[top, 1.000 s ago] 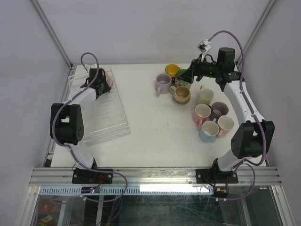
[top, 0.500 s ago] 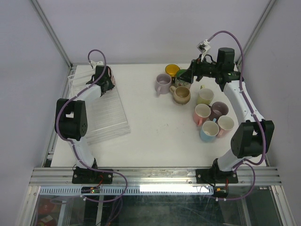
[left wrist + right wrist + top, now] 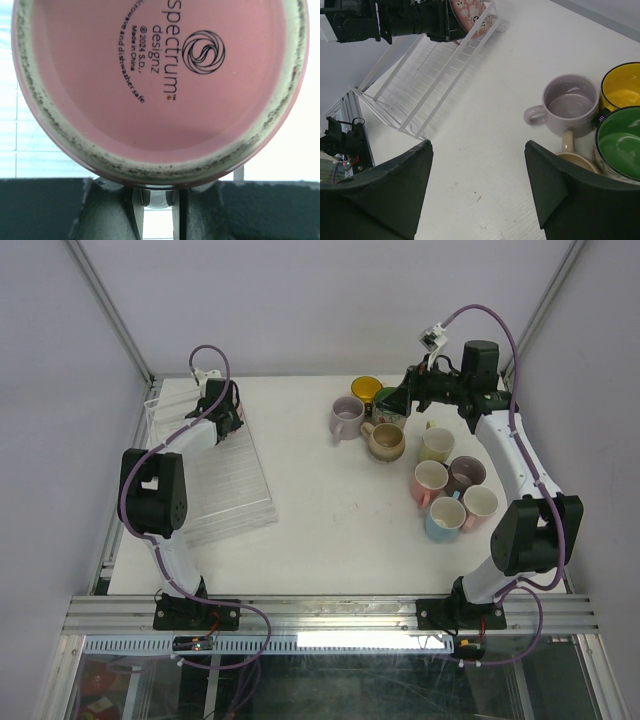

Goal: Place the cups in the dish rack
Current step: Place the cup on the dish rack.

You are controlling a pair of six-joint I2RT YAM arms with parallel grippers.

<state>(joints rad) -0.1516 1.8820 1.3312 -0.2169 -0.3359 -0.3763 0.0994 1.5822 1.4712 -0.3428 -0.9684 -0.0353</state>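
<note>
The pink cup (image 3: 160, 75) fills the left wrist view bottom-first, its printed base facing the camera. My left gripper (image 3: 226, 410) is shut on it at the handle side, over the far end of the clear dish rack (image 3: 225, 490). The right wrist view shows that patterned pink cup (image 3: 467, 12) tilted at the dish rack's (image 3: 420, 75) far end. My right gripper (image 3: 477, 142) hangs open above the green cup, beside the lilac cup (image 3: 570, 102) and yellow cup (image 3: 622, 90). A beige cup (image 3: 385, 442) sits just in front of them.
Several more cups stand in a cluster at the right: a cream one (image 3: 437, 445), a pink one (image 3: 431, 480), a mauve one (image 3: 466, 473), a light blue one (image 3: 445, 517). White enclosure walls close in the back and sides.
My left arm has swung the pink cup a little to the right over the rack's far end. The right arm has not moved.
</note>
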